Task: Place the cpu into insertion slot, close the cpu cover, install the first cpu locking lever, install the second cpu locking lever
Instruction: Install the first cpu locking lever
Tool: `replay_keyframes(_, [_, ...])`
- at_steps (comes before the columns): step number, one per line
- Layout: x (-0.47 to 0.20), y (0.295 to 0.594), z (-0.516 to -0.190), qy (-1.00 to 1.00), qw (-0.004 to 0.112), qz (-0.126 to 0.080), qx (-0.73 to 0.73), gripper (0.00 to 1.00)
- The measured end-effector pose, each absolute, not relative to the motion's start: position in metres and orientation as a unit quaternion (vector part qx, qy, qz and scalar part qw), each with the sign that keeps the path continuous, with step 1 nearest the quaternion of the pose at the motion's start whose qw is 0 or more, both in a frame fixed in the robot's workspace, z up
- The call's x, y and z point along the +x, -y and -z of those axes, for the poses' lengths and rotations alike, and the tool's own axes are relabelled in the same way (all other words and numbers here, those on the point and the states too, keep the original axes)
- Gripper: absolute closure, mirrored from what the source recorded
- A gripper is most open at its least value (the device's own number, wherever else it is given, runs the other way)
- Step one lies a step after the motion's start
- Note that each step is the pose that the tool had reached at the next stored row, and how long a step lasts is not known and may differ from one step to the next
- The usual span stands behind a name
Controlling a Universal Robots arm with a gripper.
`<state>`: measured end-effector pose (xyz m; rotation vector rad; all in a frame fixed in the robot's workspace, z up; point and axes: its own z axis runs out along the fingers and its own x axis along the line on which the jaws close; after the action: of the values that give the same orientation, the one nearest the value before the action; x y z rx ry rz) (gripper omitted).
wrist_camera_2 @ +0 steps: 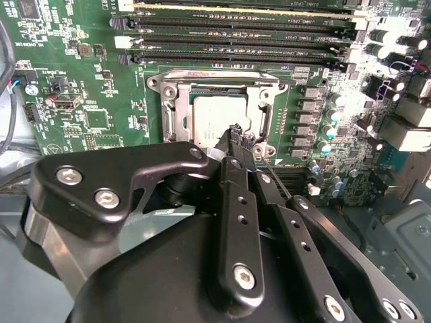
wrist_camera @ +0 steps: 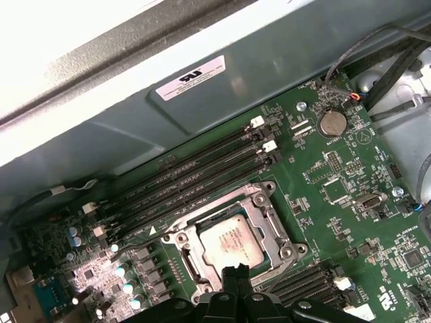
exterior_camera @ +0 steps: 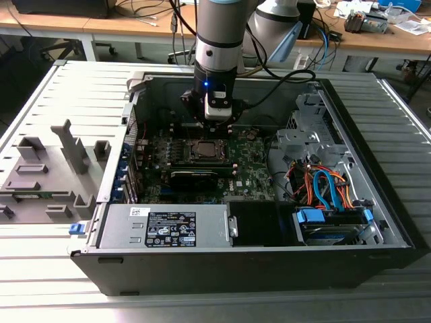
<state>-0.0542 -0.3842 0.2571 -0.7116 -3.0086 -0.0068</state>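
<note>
- One arm hangs over the open case [exterior_camera: 269, 269], which lies flat on the counter [exterior_camera: 40, 289] so the board [exterior_camera: 252, 178] faces up and can be reached from above.
- End effector [wrist_camera_2: 236, 132] sits low over the socket, fingers drawn together, nothing seen between them. Its tips are at the edge of the cpu [wrist_camera_2: 214, 116]; whether they touch, I cannot tell.
- Cpu lies flat in the socket, metal top up; seated, by the look of it.
- Cover [wrist_camera: 273, 225] lies down around it, its window framing the chip. That reads as closed.
- Thin rod [wrist_camera_2: 276, 176] beside the tips, probably a lever, stands raised, so I judge the locking is not done.
- Case also holds a power supply [exterior_camera: 168, 225] at the front, and blue and orange cables [exterior_camera: 323, 188] on the exterior view's right.
</note>
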Motion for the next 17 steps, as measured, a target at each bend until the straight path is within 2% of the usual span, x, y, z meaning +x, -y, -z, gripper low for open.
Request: replay_keyframes(17, [-0.0541,0.3842,-0.2571,0.975,0.025,0.002,-0.222,0.89])
